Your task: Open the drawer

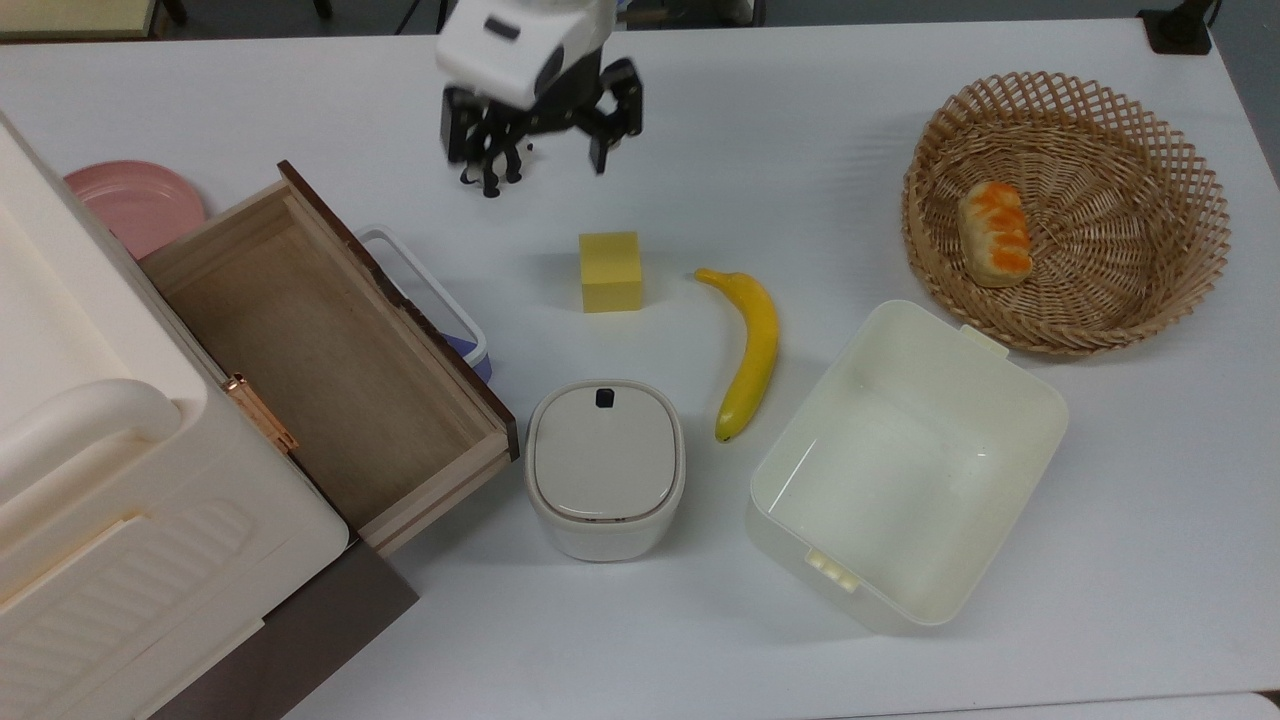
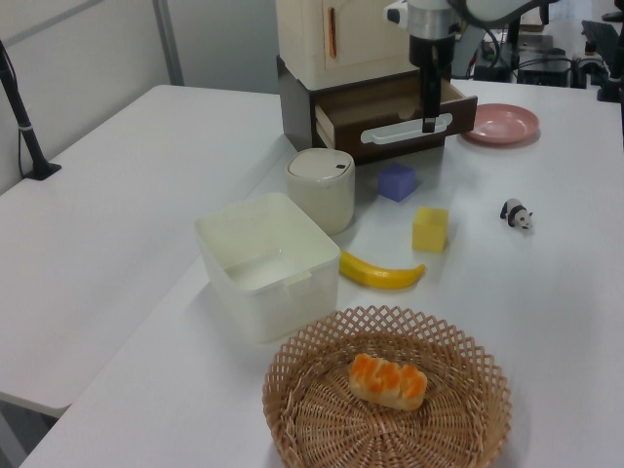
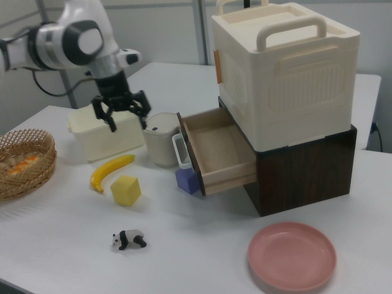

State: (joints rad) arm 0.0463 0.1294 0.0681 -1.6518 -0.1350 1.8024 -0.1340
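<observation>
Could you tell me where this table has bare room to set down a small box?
Bare tabletop lies below the cream plastic tub and wicker basket in the top view, and between the basket and the open gripper. It is crowded around the open wooden drawer: purple cube, lidded white bin, yellow cube and banana.

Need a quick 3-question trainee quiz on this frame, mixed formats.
1. True or false: the drawer is pulled out and holds nothing.
2. The gripper is: A) clamped on the drawer's handle; B) open, up off the handle, holding nothing; C) holding the banana.
3. Fill in: the bread lies in the ____.

Key: 1 true. 2 B. 3 basket.
</observation>
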